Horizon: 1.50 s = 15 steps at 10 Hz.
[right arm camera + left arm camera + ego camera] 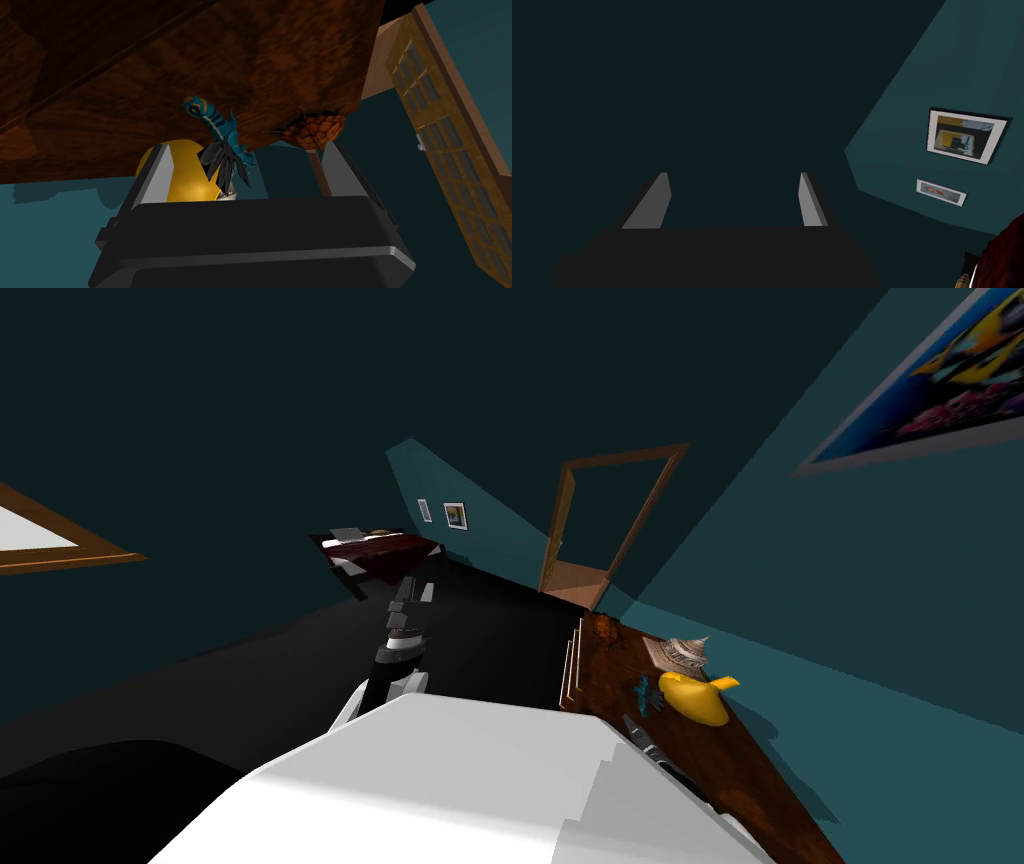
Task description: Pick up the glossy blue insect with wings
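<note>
Head view: blue insect (647,694) lying on the wooden dresser top (740,778), just beside a yellow toy (697,698), right gripper (636,730) close by it, left gripper (415,588) out over the dark floor. Left wrist view: fingers (811,200) wide apart, holding nothing. Right wrist view: fingers (161,170) spread wide too, clamped on nothing, insect between them, seemingly touching neither.

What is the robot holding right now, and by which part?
Nothing. The right jaws stand open, short of the glossy blue winged insect on the brown wooden top; the left jaws are open and empty.
</note>
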{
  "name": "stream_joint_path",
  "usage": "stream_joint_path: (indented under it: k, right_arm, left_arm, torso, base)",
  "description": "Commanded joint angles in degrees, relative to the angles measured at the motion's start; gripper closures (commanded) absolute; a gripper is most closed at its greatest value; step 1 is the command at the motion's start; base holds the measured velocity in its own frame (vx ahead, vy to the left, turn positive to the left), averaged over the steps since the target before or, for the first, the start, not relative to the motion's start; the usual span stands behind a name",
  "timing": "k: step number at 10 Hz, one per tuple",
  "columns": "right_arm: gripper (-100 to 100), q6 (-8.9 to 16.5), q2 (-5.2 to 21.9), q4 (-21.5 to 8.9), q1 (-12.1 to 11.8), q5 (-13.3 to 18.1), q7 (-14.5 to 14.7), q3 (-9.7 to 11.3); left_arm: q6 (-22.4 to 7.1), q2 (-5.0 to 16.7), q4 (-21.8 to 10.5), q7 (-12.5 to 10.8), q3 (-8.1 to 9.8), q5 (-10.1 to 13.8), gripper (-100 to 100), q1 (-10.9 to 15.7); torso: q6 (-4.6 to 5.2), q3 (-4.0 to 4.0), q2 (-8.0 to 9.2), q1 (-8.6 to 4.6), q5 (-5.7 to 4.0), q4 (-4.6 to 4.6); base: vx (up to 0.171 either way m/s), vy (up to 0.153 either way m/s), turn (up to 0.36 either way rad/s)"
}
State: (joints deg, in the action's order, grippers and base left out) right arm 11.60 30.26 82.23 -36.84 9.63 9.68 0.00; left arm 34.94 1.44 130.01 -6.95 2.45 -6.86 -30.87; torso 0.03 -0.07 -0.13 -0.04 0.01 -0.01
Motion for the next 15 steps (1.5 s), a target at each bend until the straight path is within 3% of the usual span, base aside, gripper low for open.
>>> stream_joint_path:
  k: [1,5,8,10,11,13,15]
  right_arm:
    - [-100,2.29,0.06,-0.12,-0.81,0.81,0.65,0.03]
    - [-100,7.06,3.76,-8.27,-0.96,3.42,2.55,-0.06]
    - [-100,7.95,4.56,-10.14,-0.92,4.01,2.84,-0.12]
    - [-100,9.35,5.94,-13.42,-0.74,5.12,3.18,-0.29]
    - [-100,9.35,5.94,-13.42,-0.74,5.12,3.18,-0.29]
    - [-100,10.56,7.62,-17.24,-0.19,6.58,3.21,-0.67]
    - [-100,10.76,8.04,-18.19,0.04,6.97,3.14,-0.8]
  left_arm:
    - [0.0,0.0,0.0,0.0,0.0,0.0,0,0.0]
    - [0.0,0.0,0.0,0.0,0.0,0.0,0,0.0]
    - [0.0,0.0,0.0,0.0,0.01,0.0,0,-0.01]
    - [0.0,0.0,0.0,0.0,0.01,0.0,0,-0.01]
    - [0.0,0.01,0.0,0.0,0.01,0.0,0,-0.01]
    - [0.0,0.01,0.0,0.0,0.01,0.0,0,-0.01]
    - [0.0,0.01,0.0,0.0,0.02,0.0,0,-0.02]
  torso:
    - [0.0,0.0,0.0,0.0,0.0,0.0]
    - [0.0,-0.02,-0.03,-0.05,-0.01,0.0]
    - [0.03,0.01,0.02,-0.07,-0.01,0.01]
    - [0.03,0.03,0.05,-0.09,-0.02,0.01]
    - [0.02,0.0,0.0,-0.15,-0.04,0.0]
    - [0.03,-0.01,-0.01,-0.13,-0.04,0.0]
    - [0.05,-0.09,-0.15,-0.29,-0.08,-0.03]
  base:
    - [0.035,-0.001,0.053]
    - [0.042,-0.002,0.273]
    - [0.029,-0.018,0.091]
    - [0.034,-0.036,0.181]
    - [0.037,-0.037,0.101]
    - [0.058,-0.06,0.222]
    - [0.069,-0.068,0.116]
